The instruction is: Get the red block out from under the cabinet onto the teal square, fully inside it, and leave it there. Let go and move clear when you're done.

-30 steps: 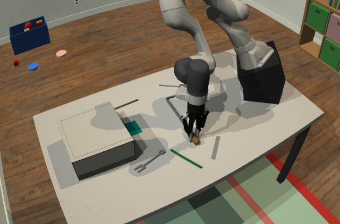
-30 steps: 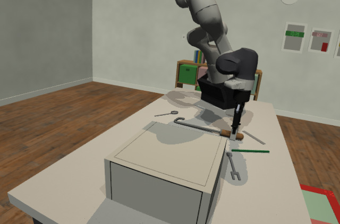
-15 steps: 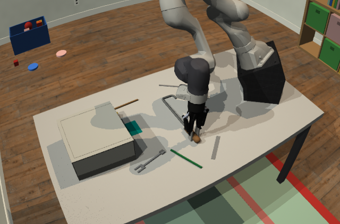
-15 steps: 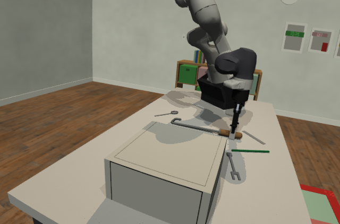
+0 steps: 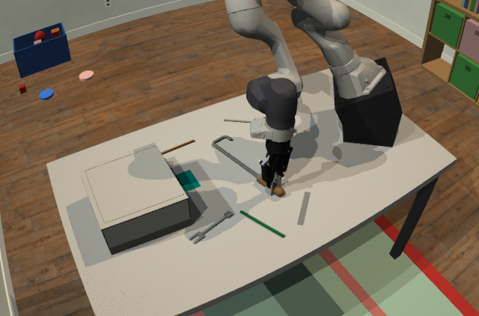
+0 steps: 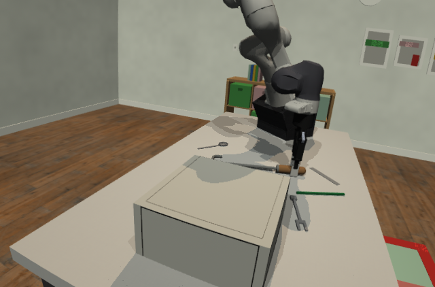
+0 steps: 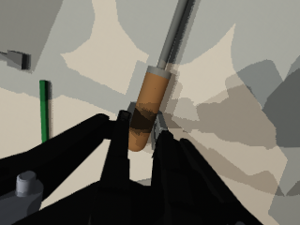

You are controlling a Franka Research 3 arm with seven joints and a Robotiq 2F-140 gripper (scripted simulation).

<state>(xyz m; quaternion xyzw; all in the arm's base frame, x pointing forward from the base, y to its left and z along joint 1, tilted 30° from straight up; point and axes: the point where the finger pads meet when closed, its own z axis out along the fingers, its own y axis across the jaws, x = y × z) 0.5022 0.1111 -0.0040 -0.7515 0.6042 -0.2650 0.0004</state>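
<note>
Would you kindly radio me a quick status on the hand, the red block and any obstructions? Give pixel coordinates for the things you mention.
Hand (image 5: 274, 189) (image 6: 294, 171) (image 7: 143, 115) shut on hooked tool's wooden handle (image 5: 281, 191) (image 6: 283, 169) (image 7: 152, 91). Red block not visible under cabinet (image 5: 135, 189) (image 6: 217, 196). Cabinet likely blocks direct reach from above.

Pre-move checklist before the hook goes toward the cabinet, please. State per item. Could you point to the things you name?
1. Gripper (image 5: 274, 187) (image 6: 294, 170) (image 7: 143, 115) shut on the hooked rod's wooden handle (image 5: 279, 191) (image 6: 283, 169) (image 7: 152, 91): ok.
2. Hook end (image 5: 223, 137) (image 6: 217, 156) outside the cabinet (image 5: 135, 189) (image 6: 214, 203): ok.
3. Teal square (image 5: 187, 180) free of the red block: ok, no block visible on it.
4. Red block located under the cabinet: cannot tell, not visible there.
5. Forked tool (image 5: 210, 227) (image 6: 297, 211) (image 7: 16, 59) off the teal square: ok, lies apart from it.
</note>
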